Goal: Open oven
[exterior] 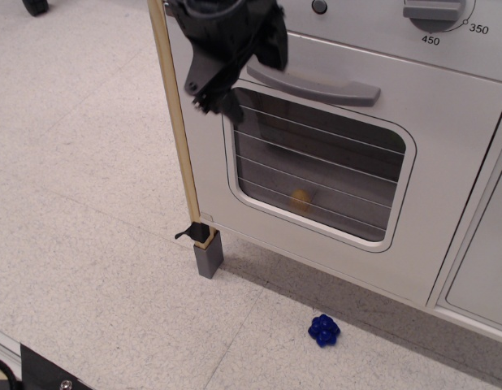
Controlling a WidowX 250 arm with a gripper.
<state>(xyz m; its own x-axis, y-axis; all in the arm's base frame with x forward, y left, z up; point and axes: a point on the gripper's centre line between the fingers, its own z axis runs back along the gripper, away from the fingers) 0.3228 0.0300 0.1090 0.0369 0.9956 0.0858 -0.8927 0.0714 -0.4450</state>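
1. Risk first: the black robot gripper (239, 69) sits at the left end of the grey bar handle (313, 84), so a pull from there could, I judge, slip off the end, or drag the whole toy kitchen instead of swinging the door.
2. Only one view is on offer, looking down at the floor and the kitchen front. The arm enters from the top edge, left of centre, and slants down to the handle's left end. One dark finger (204, 75) hangs over the door's upper left corner; the other finger is not clearly visible, so I cannot tell how the jaws stand.
3. The silver-grey toy oven door with its rounded wire-crossed window (316, 171) fills the upper right and looks closed. A small yellowish object (300, 199) shows behind the window.
4. A blue knobbly toy (323, 330) lies on the floor near the bottom edge, well clear.
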